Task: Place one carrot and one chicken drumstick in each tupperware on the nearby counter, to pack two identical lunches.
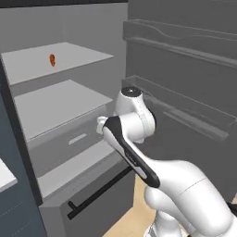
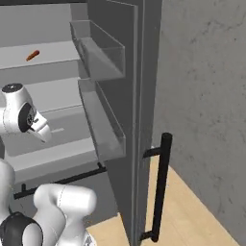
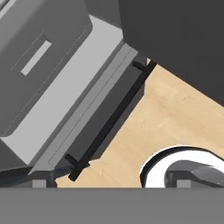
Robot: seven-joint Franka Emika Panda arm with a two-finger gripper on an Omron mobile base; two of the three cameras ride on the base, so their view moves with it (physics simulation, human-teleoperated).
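Note:
A small orange carrot (image 1: 52,59) (image 2: 32,55) lies on the top shelf (image 1: 69,55) of the open fridge, near its middle. My arm bends in front of the lower shelves, well below the carrot. In the hand view my gripper (image 3: 111,183) points down at the fridge's bottom drawer and the floor; its fingertips (image 3: 40,183) stand far apart with nothing between them, so it is open. The chicken drumstick and the tupperware are out of view. A white corner that may be the counter (image 1: 4,176) shows at the far left.
The fridge door stands open on the right, with clear door bins (image 2: 103,62) and a long black handle (image 2: 161,187). A middle shelf (image 1: 60,104), a grey crisper drawer (image 1: 76,139) and a bottom drawer with a black bar handle (image 1: 97,194) (image 3: 109,122) lie below. Wooden floor (image 3: 175,118) lies in front.

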